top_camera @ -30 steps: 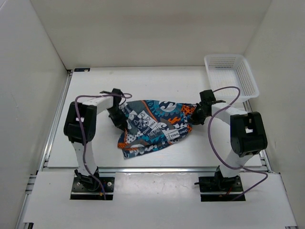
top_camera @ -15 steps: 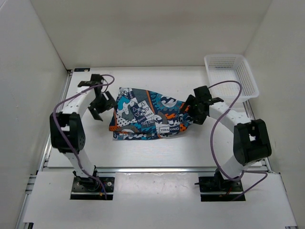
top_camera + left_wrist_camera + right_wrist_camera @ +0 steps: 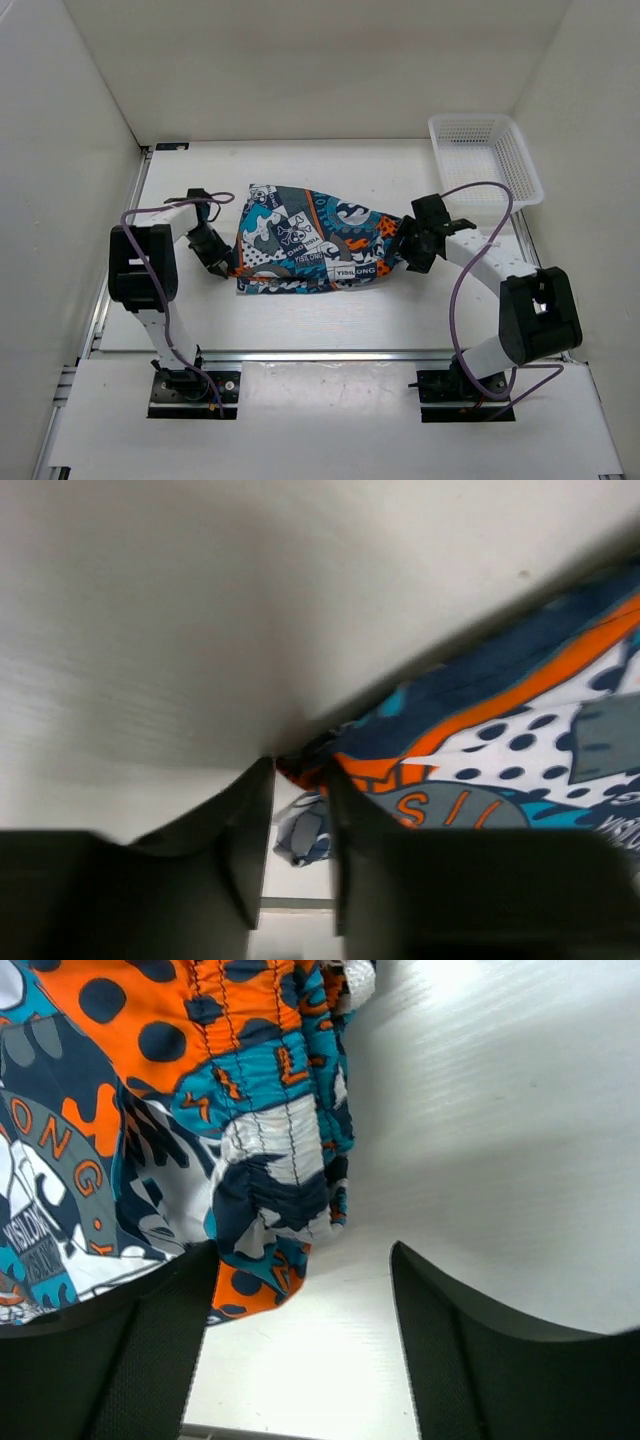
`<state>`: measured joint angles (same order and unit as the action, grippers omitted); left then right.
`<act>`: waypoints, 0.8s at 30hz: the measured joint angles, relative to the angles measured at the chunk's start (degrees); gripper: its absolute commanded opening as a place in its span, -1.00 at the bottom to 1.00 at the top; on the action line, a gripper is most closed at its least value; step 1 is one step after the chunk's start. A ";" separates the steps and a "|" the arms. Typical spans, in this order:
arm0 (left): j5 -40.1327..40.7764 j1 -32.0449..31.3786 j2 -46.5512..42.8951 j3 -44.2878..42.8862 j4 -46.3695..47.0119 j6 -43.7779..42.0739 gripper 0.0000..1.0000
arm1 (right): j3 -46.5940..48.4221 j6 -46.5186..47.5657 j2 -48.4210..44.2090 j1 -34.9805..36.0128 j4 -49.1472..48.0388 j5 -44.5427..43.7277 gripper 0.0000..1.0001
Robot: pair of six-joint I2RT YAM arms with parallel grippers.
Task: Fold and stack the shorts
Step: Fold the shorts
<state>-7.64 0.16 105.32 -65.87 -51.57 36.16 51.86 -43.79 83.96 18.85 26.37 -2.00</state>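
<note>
Where the left gripper point(image 3: 224, 267) meets the shorts point(image 3: 310, 250), whether its narrow jaws pinch fabric is unclear; the right gripper point(image 3: 406, 250) gapes wide. Shorts lie left of the basket point(image 3: 485, 160) on the white walled table point(image 3: 330, 320).

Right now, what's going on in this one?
Two robot arms are working on the shorts, which lie loosely spread on the table. The left gripper is at their left corner with its fingers close together right at the hem; whether it grips is unclear. The right gripper stands open at the gathered waistband end, holding nothing. The white basket sits apart, back right.
</note>
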 measured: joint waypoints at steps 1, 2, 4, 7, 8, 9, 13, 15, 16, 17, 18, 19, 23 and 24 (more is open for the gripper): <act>-0.02 0.00 0.15 -0.07 0.61 -0.33 -0.54 | 0.00 0.15 0.57 0.00 -0.61 0.59 0.36; -0.15 -0.02 0.44 -0.28 1.01 -0.39 -0.71 | 0.00 0.28 1.25 0.00 -1.11 1.18 0.25; -0.39 -0.11 0.74 -0.48 1.38 -0.28 -0.79 | 0.00 0.37 2.73 0.04 -1.75 2.60 0.06; -0.46 -0.20 0.79 -0.66 1.68 -0.33 -0.79 | 0.00 0.09 4.85 0.46 -3.06 3.91 -0.59; -0.46 -0.20 0.79 -0.70 1.70 -0.33 -0.79 | 0.02 0.02 5.35 0.59 -3.34 4.15 -0.74; -0.46 -0.22 0.79 -0.74 1.75 -0.35 -0.79 | 0.04 -0.02 5.60 0.70 -3.45 4.20 -1.00; -0.44 -0.28 0.59 -2.05 1.46 -0.33 -0.79 | 1.46 -0.33 5.68 0.79 -3.15 4.28 -1.00; -0.39 -0.28 -0.09 -3.32 0.76 -0.33 -0.79 | 3.02 -0.13 5.68 0.79 -2.40 4.07 -1.00; -0.35 -0.37 -0.72 -4.04 0.42 -0.28 -0.79 | 4.04 0.04 5.66 0.79 -2.08 3.89 -1.00; -0.22 -0.59 -1.38 -4.83 -0.07 -0.20 -0.79 | 4.94 0.31 5.57 0.79 -1.90 3.61 -1.00; 0.20 -0.94 -2.08 -6.23 -1.11 -0.13 -0.79 | 5.97 0.52 5.44 0.79 -1.70 3.45 -1.00; 0.61 -1.49 -2.60 -8.24 -2.27 -0.11 -0.79 | 7.04 0.76 5.33 0.79 -1.29 3.19 -1.00; 1.60 -3.69 -4.00 -18.08 -5.42 -0.15 -0.79 | 12.72 1.55 5.22 0.79 0.72 1.90 -1.00; 1.60 -4.09 -4.61 -19.80 -5.79 -0.13 -0.79 | 14.05 1.60 5.18 0.76 0.92 1.64 -1.00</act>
<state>-6.04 -3.92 100.71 -85.67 -57.36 36.03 65.91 -42.19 89.14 19.62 27.29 -0.36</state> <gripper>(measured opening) 0.118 0.024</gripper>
